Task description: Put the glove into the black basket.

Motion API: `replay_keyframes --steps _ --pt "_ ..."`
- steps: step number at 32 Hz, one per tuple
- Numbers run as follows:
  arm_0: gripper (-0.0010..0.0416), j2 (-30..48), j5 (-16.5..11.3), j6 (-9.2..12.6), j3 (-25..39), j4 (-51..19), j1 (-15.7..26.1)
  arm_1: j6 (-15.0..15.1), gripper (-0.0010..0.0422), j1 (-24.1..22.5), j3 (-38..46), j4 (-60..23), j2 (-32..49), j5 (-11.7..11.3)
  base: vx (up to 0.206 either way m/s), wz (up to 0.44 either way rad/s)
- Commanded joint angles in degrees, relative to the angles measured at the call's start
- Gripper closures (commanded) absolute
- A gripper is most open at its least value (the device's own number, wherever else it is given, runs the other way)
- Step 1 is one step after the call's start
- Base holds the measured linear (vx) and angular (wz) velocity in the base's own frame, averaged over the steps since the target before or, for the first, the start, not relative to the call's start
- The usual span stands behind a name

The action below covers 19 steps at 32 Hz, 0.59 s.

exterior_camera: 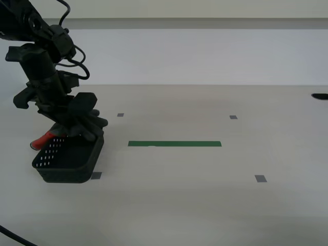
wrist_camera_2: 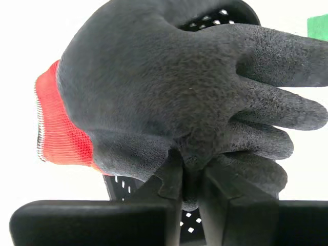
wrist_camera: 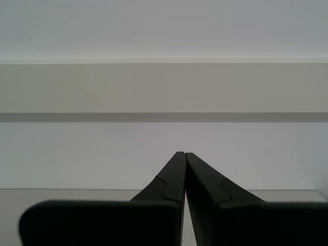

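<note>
The black basket [exterior_camera: 69, 160] sits on the table at the exterior view's left. My second gripper [exterior_camera: 77, 130] hangs just over the basket's far rim, shut on the glove [exterior_camera: 84, 125]. In the second wrist view the jaws pinch the dark grey palm of the glove [wrist_camera_2: 169, 97]; its red cuff [wrist_camera_2: 61, 125] sticks out to one side, and the basket's holed wall [wrist_camera_2: 210, 20] shows behind it. The cuff also shows red in the exterior view [exterior_camera: 43, 139]. My first gripper [wrist_camera: 184, 156] is shut and empty, raised and facing the wall; it does not show in the exterior view.
A green tape strip [exterior_camera: 174, 144] lies mid-table, beside the basket toward the exterior view's right. Small grey tape squares [exterior_camera: 261, 179] mark the tabletop. A dark object [exterior_camera: 320, 96] sits at the far right edge. A cable [exterior_camera: 15, 238] crosses the near left corner.
</note>
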Motion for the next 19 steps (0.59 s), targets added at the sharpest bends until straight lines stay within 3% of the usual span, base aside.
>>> replay_keyframes --steps 1,2,3,5,7,8,9,11,15,17,18,19 --pt "0.0405 0.02 0.04 0.0 0.04 0.2 0.0 -0.15 0.0333 0.02 -0.04 -0.94 0.02 0.0 0.0 0.0" --pt "0.0405 0.02 0.04 0.0 0.04 0.2 0.02 -0.28 0.0318 0.04 -0.02 -1.05 0.02 0.0 0.0 0.0" --pt "0.0405 0.02 0.04 0.0 0.04 0.2 0.02 -1.66 0.0263 0.04 -0.02 -1.62 0.02 0.0 0.0 0.0" --pt "0.0405 0.02 0.04 0.0 0.04 0.2 0.02 -1.62 0.0222 -0.04 -0.02 -2.14 0.02 0.02 0.0 0.0" --pt "0.0405 0.02 0.04 0.0 0.04 0.2 0.02 -1.66 0.0172 -0.04 -0.02 -2.51 -0.04 0.98 0.0 0.0" --pt "0.0405 0.02 0.04 0.02 0.04 0.2 0.0 -2.1 0.0146 -0.07 -0.02 -2.75 -0.04 2.73 0.0 0.0" --pt "0.0405 0.02 0.04 0.0 0.04 0.2 0.02 -2.58 0.014 -0.07 -0.02 -2.84 -0.04 3.39 0.0 0.0" --pt "0.0405 0.02 0.04 0.0 0.04 0.2 0.02 -6.8 0.0126 -0.07 2.25 -8.24 -0.07 7.28 0.0 0.0" --pt "0.0405 0.02 0.04 0.0 0.04 0.2 0.02 -6.93 0.0126 -0.09 7.28 -15.21 -0.07 8.11 0.0 0.0" --pt "0.0405 0.02 0.04 0.0 0.04 0.2 0.0 -6.95 0.0126 -0.09 10.21 -17.66 -0.11 9.66 0.0 0.0" --pt "0.0405 0.02 0.04 0.0 0.04 0.2 0.02 -6.99 0.0126 -0.09 12.26 -18.99 -0.15 13.53 0.0 0.0" --pt "0.0405 0.02 0.04 0.0 0.04 0.22 0.02 -6.97 0.0126 -0.11 12.92 -19.5 -0.15 14.78 0.0 0.0"
